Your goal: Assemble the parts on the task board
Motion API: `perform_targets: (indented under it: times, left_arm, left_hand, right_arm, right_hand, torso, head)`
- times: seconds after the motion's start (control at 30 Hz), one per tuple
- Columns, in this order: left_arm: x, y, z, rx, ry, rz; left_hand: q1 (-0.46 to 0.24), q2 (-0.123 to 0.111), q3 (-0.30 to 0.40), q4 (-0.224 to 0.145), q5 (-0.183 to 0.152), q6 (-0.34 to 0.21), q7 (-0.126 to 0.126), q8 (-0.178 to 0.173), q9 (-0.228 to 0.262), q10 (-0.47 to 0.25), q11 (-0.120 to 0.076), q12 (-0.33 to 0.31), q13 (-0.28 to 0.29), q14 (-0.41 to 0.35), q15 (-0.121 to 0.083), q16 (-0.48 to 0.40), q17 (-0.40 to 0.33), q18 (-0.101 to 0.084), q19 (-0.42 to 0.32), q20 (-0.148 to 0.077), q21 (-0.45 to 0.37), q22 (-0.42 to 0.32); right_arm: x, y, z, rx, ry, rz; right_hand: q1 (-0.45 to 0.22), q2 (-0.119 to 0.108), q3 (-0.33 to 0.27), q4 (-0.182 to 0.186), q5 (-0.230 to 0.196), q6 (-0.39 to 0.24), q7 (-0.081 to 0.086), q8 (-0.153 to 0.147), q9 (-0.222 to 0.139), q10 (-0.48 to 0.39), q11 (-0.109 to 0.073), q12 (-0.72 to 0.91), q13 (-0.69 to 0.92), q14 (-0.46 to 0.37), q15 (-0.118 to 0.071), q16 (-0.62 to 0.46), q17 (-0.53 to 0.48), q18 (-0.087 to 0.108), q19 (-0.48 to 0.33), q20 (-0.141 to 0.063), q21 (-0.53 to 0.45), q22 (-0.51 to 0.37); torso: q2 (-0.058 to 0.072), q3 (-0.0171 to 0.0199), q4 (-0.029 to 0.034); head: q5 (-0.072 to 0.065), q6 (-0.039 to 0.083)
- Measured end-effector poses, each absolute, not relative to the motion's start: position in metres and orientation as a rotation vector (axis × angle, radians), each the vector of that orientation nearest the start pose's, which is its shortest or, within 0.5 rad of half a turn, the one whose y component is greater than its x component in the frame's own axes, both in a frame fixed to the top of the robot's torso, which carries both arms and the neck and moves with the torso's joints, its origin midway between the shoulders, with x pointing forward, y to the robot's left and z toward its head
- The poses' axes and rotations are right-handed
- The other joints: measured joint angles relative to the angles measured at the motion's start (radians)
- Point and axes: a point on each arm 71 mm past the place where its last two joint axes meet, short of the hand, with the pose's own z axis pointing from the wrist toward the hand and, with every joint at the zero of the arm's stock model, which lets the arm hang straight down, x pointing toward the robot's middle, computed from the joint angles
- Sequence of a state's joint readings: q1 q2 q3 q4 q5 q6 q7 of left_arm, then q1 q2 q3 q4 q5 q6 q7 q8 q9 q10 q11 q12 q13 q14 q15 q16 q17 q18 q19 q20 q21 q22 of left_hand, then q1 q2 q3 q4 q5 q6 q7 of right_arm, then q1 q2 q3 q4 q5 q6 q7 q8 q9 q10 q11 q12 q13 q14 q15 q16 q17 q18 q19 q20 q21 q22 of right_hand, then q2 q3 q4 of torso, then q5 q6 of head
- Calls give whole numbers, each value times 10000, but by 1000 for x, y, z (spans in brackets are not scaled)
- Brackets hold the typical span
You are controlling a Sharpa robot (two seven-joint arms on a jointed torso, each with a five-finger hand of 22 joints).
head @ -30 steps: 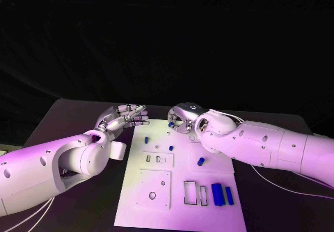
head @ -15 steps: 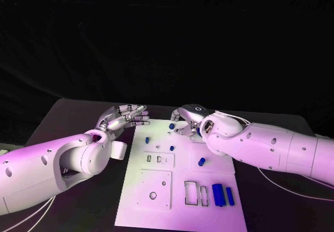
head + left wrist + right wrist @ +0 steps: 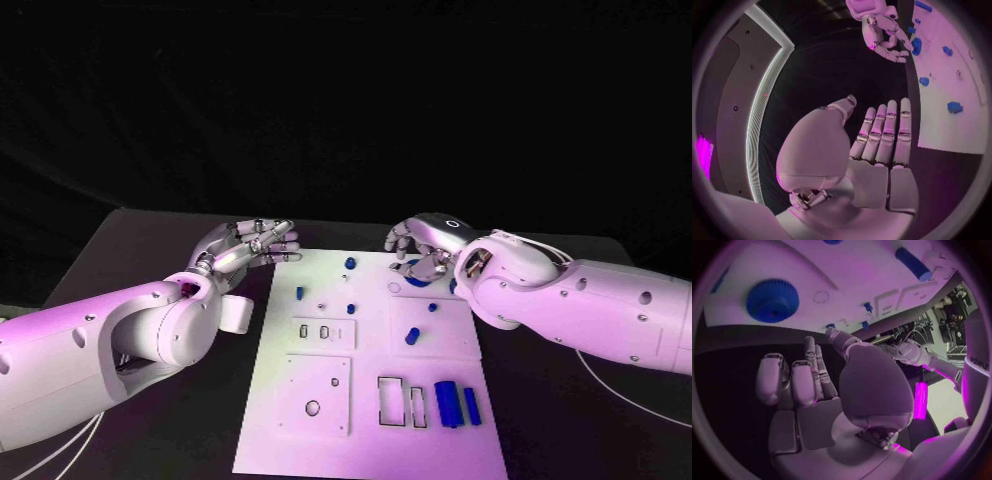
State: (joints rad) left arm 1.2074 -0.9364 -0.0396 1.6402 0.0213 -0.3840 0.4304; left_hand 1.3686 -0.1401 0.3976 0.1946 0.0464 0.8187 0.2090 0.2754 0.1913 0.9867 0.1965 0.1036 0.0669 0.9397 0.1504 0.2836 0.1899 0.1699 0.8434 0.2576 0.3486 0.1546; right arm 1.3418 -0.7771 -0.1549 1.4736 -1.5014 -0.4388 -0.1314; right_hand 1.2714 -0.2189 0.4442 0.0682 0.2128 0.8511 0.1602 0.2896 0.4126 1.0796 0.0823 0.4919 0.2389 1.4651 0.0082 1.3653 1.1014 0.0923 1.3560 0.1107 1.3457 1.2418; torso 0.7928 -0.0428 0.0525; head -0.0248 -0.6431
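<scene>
The white task board (image 3: 289, 420) lies in the middle of the black table. Small blue pegs (image 3: 349, 263) (image 3: 300, 293) (image 3: 413, 335) are spread over its far half. A blue gear (image 3: 418, 281) (image 3: 772, 300) sits at the far right of the board. My right hand (image 3: 423, 245) (image 3: 811, 385) hovers just above this gear with loosely curled fingers and holds nothing. My left hand (image 3: 248, 243) (image 3: 879, 145) is beside the board's far left corner, its fingers straight and empty. Two long blue bars (image 3: 449, 403) (image 3: 472, 403) lie at the near right.
Rectangular slots (image 3: 392, 398) and a round hole (image 3: 313, 408) open in the board's near half. Black table (image 3: 130, 250) runs round the board on both sides. The left wrist view shows the board's edge (image 3: 942, 135) close beside my left fingers.
My right hand has drawn away to the right from the small blue peg at the far middle, which stays on the board, and is now over the gear. The left hand has barely moved.
</scene>
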Motion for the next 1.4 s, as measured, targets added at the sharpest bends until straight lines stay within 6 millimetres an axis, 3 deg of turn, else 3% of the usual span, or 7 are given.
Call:
perform_targets:
  times: [0.1, 0.2, 0.23, 0.4, 0.5, 0.77, 1.4]
  left_arm:
    - [471, 228, -165, -11329, 13444, -15289]
    - [472, 231, -165, -11352, 13407, -15280]
    - [472, 231, -165, -11360, 13399, -15280]
    - [473, 233, -165, -11372, 13381, -15321]
    - [473, 233, -165, -11367, 13369, -15367]
    - [473, 233, -165, -11355, 13366, -15453]
    - [474, 235, -165, -11385, 13374, -15461]
  left_hand:
    - [0, 0, 75, -19, 0, 0, 0, -50, -14, 0, 0, -44, 0, 0, 0, 21, 20, 0, 0, 0, 32, 0]
    - [54, 54, 195, -56, 0, 0, 0, -51, -14, 0, 0, -45, 0, 0, 0, 21, 20, 0, 0, 0, 47, 0]
    - [54, 54, 195, -56, 0, 0, 0, -51, -14, 0, 0, -46, 0, 0, 0, 21, 21, 0, 0, 0, 47, 0]
    - [54, 54, 195, -56, 0, 0, 0, -51, -24, 0, 0, -50, 0, 0, 0, 21, 30, 0, 0, 0, 47, 0]
    - [54, 54, 237, -98, 0, 0, 0, -51, -24, 0, 0, -50, 0, 0, 0, 21, 30, 0, 0, 0, 47, 0]
    - [95, 94, 306, -112, 0, 0, 0, -51, -23, 0, 0, -50, 0, 0, 0, 21, 30, 0, 0, 0, 47, 0]
    - [94, 94, 305, -112, 0, 0, 0, -50, -31, 0, 0, -86, 0, 0, 0, 20, 37, 0, 0, 0, 47, 0]
  right_arm:
    - [505, -203, -146, -1761, 15248, 5637]
    - [507, -218, -147, -1249, 15613, 5474]
    - [507, -219, -147, -1199, 15656, 5456]
    - [509, -235, -151, -603, 16250, 5208]
    - [512, -238, -153, -378, 16529, 5133]
    - [516, -239, -159, -59, 17055, 5028]
    - [514, -234, -166, 17, 17484, 5169]
  right_hand:
    - [-47, -161, -402, 220, 0, -304, -104, 127, 192, 255, -173, 1556, 1197, 12, -122, 223, 382, -91, 211, -112, 185, 328]
    - [84, -123, -1143, 592, 0, -856, 5, 652, 498, -562, -67, 4272, 3519, 12, -122, 836, 1570, -164, 538, -33, 521, 642]
    - [165, -41, -1363, 736, 0, -1012, 34, 838, 577, -419, -13, 5242, 4620, 10, -115, 1037, 1880, -309, 657, 2, 659, 659]
    - [398, 81, -1755, 1085, 22, -1281, 95, 1244, 694, 496, 27, 7153, 7014, 13, -44, 1446, 2070, -315, 926, 74, 999, 664]
    - [541, 148, -1888, 1218, 100, -1381, 124, 1397, 694, 1153, 59, 8004, 8218, 13, 29, 1752, 2072, -472, 1050, 91, 1278, 664]
    - [621, 148, -2015, 1345, 156, -1511, 183, 1475, 673, 1894, 130, 8832, 9485, 12, 98, 1915, 2071, -472, 1086, 127, 1461, 663]
    - [659, 187, -1986, 1373, 195, -1511, 183, 1558, 671, 1892, 127, 8909, 9626, 12, 98, 1915, 2069, -471, 1085, 128, 1460, 660]
  torso:
    - [0, -2, 0]
    - [1, -5, 1]
    - [3, -3, 1]
    - [18, 1, 18]
    - [23, 1, 26]
    - [29, -10, 57]
    - [31, -24, 42]
  head:
    - [-40, 12]
    - [-81, 14]
    - [-98, 14]
    - [-159, 2]
    - [-196, 0]
    - [-192, -43]
    - [-139, -129]
